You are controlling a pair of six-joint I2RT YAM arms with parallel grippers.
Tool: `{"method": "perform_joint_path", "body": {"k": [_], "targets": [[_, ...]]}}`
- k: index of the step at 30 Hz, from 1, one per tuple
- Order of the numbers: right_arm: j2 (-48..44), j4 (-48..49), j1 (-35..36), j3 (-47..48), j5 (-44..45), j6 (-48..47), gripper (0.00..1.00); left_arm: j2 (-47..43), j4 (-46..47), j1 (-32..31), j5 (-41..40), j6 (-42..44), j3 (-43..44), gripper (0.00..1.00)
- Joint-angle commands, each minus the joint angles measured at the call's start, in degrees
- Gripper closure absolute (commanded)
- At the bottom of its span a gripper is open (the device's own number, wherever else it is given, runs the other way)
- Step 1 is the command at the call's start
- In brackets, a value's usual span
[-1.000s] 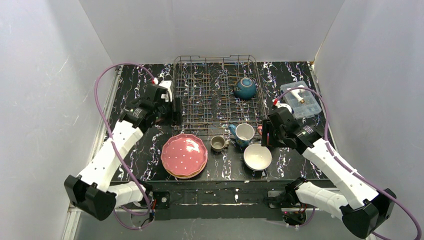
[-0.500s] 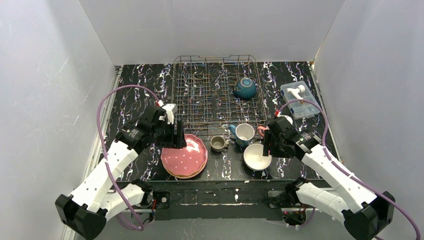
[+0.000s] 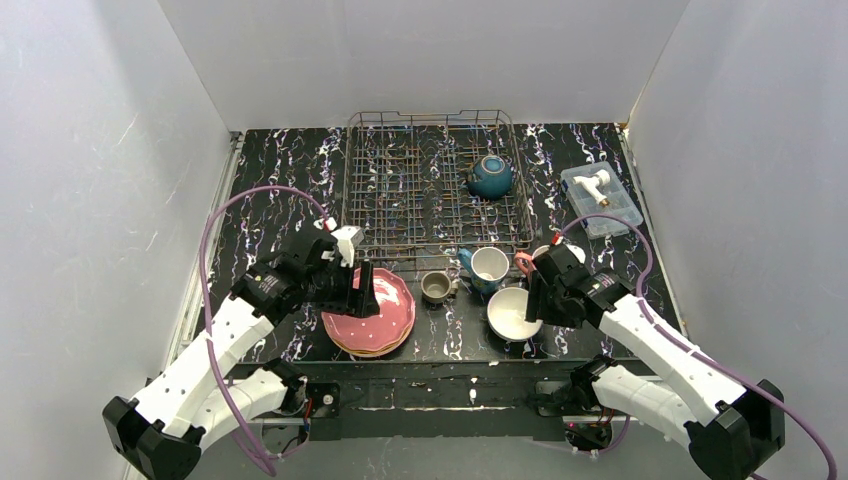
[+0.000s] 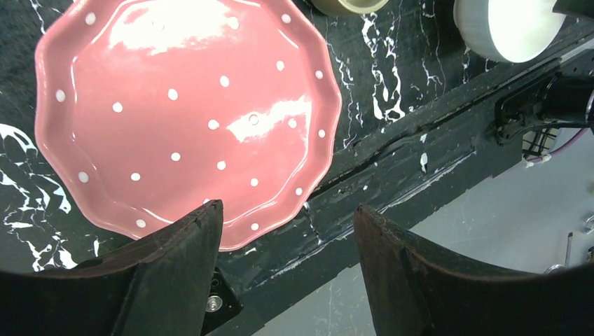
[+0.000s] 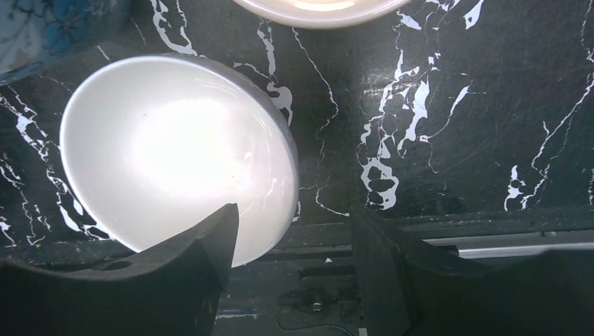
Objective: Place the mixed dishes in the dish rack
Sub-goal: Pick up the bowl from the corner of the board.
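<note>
The left jaws are held well apart and empty above the lower edge of the pink dotted plate (image 4: 182, 105), stacked at lower centre of the counter (image 3: 270, 170). The right jaws, likewise parted and empty, are poised over the white bowl's (image 5: 175, 147) right rim. The dish rack (image 3: 400, 190) is seen at upper centre, a teal vessel (image 3: 490, 176) inside.

The scalloped ceramic plate (image 4: 182, 112) topping the stack at the tabletop's near edge is pink with small white dots, and an orange-yellow edge shows beneath it. The tabletop (image 3: 270, 180) is black with white marble veining. The round glossy bowl (image 3: 514, 314) is plain white. The small mug (image 3: 436, 287) is grey-olive, and the taller mug (image 3: 487, 268) is blue with a white inside. The metal wire rack (image 3: 400, 200) is grey, and the rounded vessel (image 3: 490, 177) in it is teal.
</note>
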Motion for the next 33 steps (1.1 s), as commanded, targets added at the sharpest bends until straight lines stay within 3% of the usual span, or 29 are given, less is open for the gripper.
{"method": "perform_joint_path", "body": {"k": [1, 33], "targets": [[-0.7, 2.9, 0.0, -1.7, -0.3, 2.4, 0.33, -0.8, 0.8, -0.9, 1.1, 0.2, -1.5, 0.34], [2.2, 10.2, -0.1, -6.0, 1.8, 6.1, 0.58, 0.1, 2.8, -2.9, 0.9, -0.2, -3.8, 0.33]]}}
